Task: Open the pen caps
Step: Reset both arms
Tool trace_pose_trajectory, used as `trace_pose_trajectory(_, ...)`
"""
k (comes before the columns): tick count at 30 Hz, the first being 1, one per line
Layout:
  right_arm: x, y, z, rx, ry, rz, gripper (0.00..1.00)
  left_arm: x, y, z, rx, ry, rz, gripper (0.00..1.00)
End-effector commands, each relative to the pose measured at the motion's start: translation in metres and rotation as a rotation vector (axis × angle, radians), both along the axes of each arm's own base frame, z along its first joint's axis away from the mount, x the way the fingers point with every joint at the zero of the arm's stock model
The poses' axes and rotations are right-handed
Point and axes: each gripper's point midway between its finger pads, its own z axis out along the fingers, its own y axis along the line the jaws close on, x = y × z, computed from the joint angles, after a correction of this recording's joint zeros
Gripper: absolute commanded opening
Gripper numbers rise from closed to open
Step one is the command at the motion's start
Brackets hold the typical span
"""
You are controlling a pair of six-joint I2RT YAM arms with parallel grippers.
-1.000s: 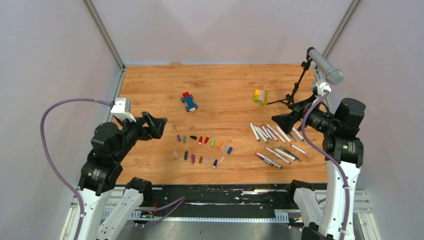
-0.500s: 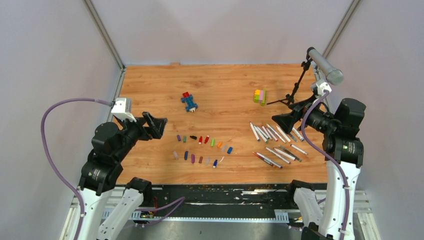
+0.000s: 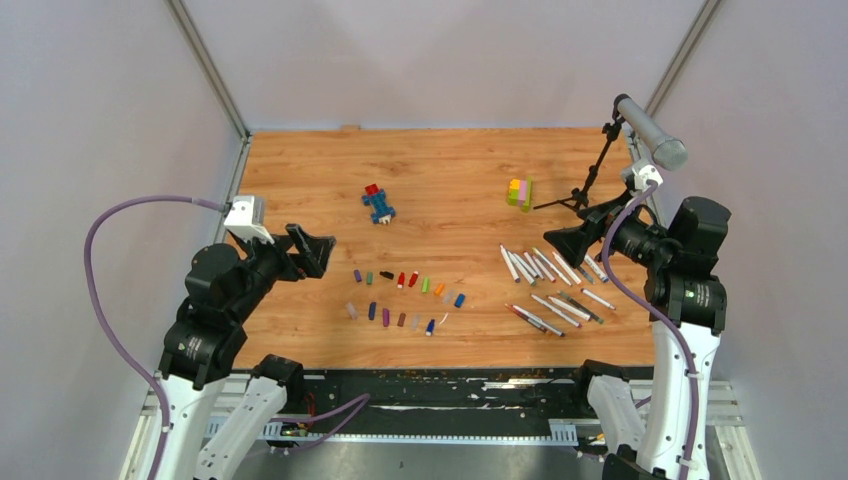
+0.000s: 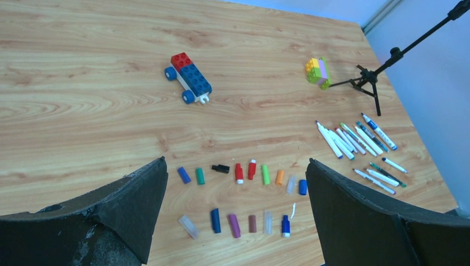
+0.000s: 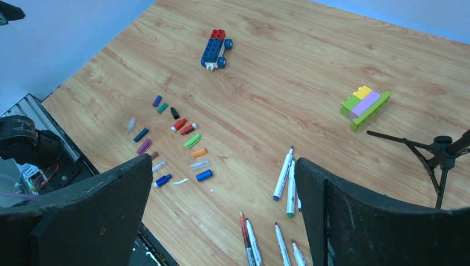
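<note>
I start with the left pincer (image 3: 310, 247). It hangs above the bench (image 3: 450, 170), nearer to me than the blue-and-red brick car (image 3: 378, 204) and to its left. Its jaws are spread wide with nothing between them.

The pen caps (image 4: 239, 173) lie on the near side of the car and a little to its right. They sit loose on the wood in two rough rows, each cap apart from its neighbours and well apart from any pen.

Further right of the car and also on its near side are the pens (image 5: 283, 173). They lie in a loose fan and in the wrist views they show bare coloured tips. I judge the uncapping to be done or very nearly so. A few pens are too small for me to check end by end.

The right pincer (image 3: 572, 240) is farthest right of the car and hovers over the far edge of the pens. It is fully spread and empty too. Neither pincer touches anything, so at most a final check is left.
</note>
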Motion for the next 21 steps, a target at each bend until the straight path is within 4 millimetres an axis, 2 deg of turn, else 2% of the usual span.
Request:
trace_pose_trajectory(1,0.0027,-0.0028,0.0038,-0.012,-0.031,-0.013,1.0,0.0039,-0.0017,0.0063,0.006,-0.029,-0.011,1.0)
trace_pose_trajectory(21,0.0043,-0.0051,0.0004,-0.011,-0.025,-0.034,1.0,0.0025,-0.0016,0.0053,0.007,-0.028,-0.014,1.0)
